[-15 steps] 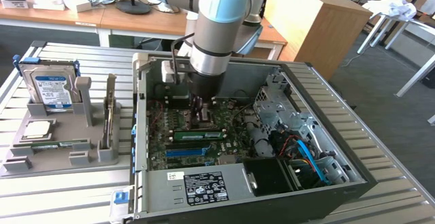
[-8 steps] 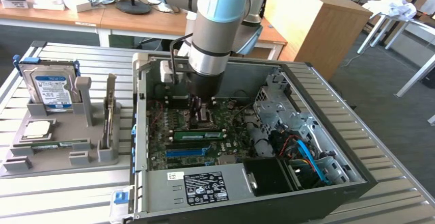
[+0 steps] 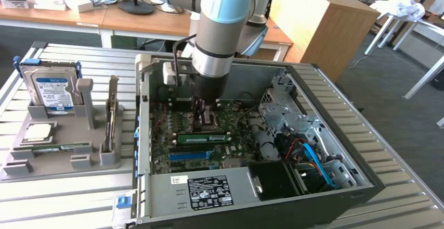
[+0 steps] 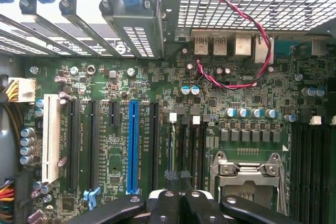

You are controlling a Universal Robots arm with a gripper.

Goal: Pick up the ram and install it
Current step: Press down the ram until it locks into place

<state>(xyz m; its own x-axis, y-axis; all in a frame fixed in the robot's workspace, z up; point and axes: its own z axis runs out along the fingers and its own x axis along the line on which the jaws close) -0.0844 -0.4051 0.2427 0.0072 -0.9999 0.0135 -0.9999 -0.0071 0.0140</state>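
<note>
Grey carpet floor [image 3: 388,78] runs behind the ribbed metal surface [image 3: 62,192]. Wooden desks [image 3: 90,18] line the back, a tall wooden cabinet [image 3: 326,21] beside them, daylight bright.

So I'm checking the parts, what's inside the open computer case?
Inside the computer case: a green motherboard, a ram stick, cables and the shut gripper. The arm covers the board behind it.
</note>
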